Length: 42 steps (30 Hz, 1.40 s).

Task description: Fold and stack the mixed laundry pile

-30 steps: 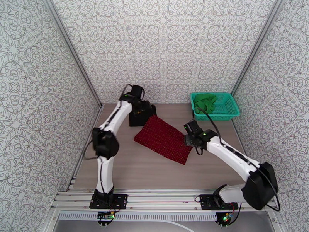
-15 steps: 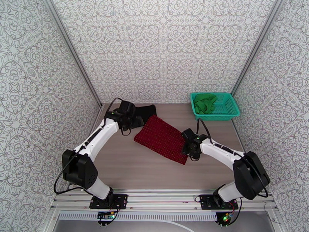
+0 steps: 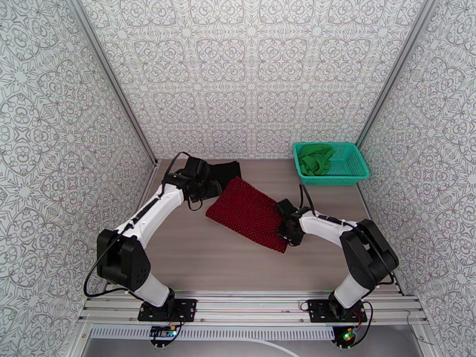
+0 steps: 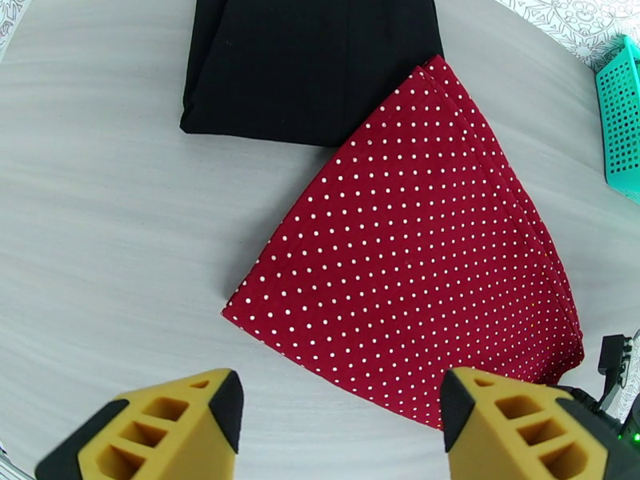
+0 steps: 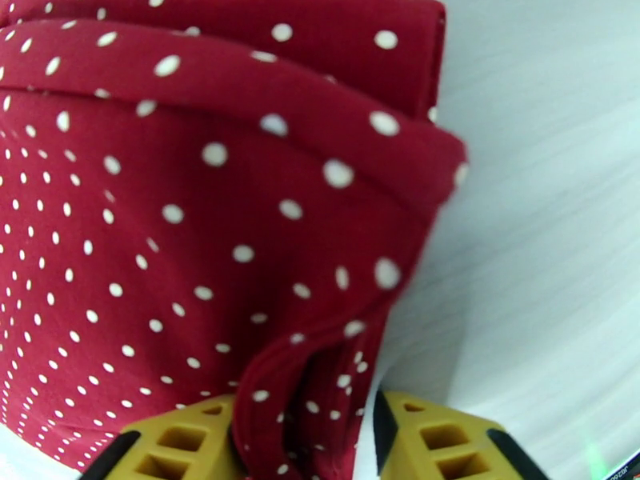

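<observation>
Right end effector (image 5: pixel 304 418) open around bunched edge of dark red dotted garment (image 4: pixel 416 234) lying on table (image 4: pixel 104 234), left end effector (image 4: pixel 338 394) open above, folded black garment (image 4: pixel 312 66) adjoining, green garment (image 3: pixel 315 159) in teal basket (image 3: pixel 351 171).

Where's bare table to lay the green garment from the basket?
Widest: the near strip of table between the red dotted cloth and the near edge. Smaller: the far gap between black garment and basket. Crowded: right gripper at the cloth's right corner, left gripper by the black one.
</observation>
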Each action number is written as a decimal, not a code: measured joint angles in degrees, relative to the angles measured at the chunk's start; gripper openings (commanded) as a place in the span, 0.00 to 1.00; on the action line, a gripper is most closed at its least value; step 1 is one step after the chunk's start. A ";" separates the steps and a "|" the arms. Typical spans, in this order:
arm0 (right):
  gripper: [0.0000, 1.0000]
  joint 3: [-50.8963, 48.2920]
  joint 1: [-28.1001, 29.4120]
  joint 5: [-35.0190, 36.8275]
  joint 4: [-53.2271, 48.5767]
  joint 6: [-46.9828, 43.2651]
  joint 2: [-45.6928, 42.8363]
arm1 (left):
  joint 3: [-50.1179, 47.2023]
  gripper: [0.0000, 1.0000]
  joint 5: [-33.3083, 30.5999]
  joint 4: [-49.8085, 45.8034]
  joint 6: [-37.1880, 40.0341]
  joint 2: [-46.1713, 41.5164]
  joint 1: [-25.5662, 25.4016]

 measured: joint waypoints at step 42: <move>0.00 18.95 -9.31 2.82 -25.57 -39.87 -11.39 | 2.60 0.00 1.11 1.68 -7.93 12.13 -21.51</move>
